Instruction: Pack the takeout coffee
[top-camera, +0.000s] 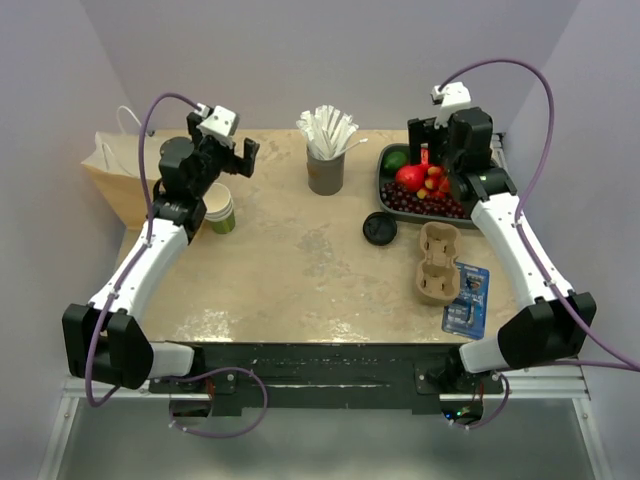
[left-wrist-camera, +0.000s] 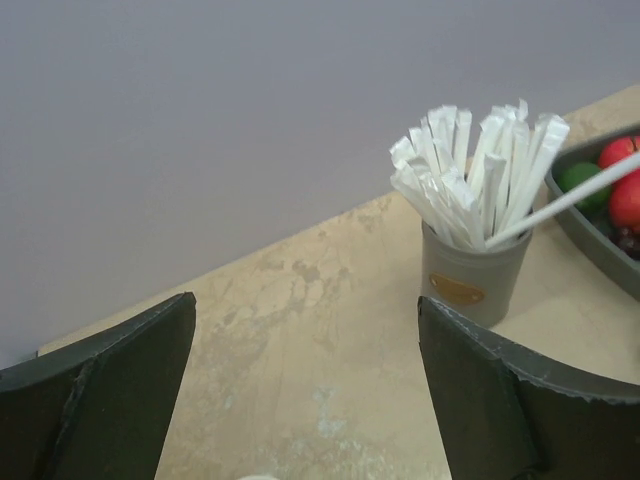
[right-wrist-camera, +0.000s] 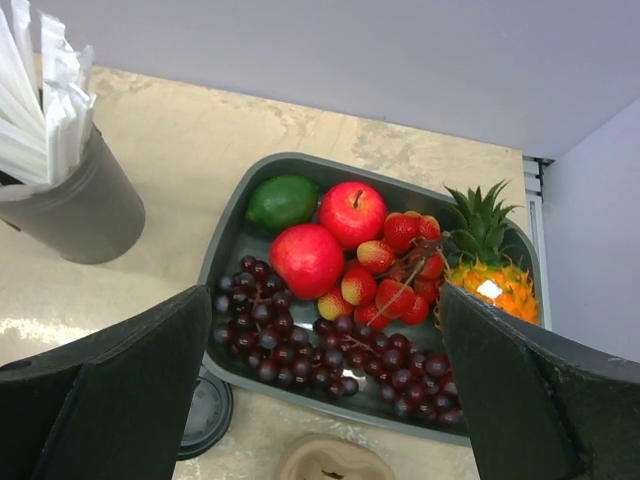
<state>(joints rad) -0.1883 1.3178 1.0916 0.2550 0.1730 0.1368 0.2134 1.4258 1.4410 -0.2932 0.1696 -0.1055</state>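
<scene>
The takeout coffee cup, green with a cream band, stands open-topped at the table's left edge, partly hidden under my left arm. Its round black lid lies flat on the table right of centre, and also shows in the right wrist view. My left gripper is open and empty, raised above and just beyond the cup; in the left wrist view only bare table lies between the jaws. My right gripper is open and empty, hovering over the fruit tray.
A grey cup of white straws stands at the back centre. The dark tray holds apples, grapes and other fruit. A pulp cup carrier and a blue packet lie at the right. A paper bag stands on the table's left side.
</scene>
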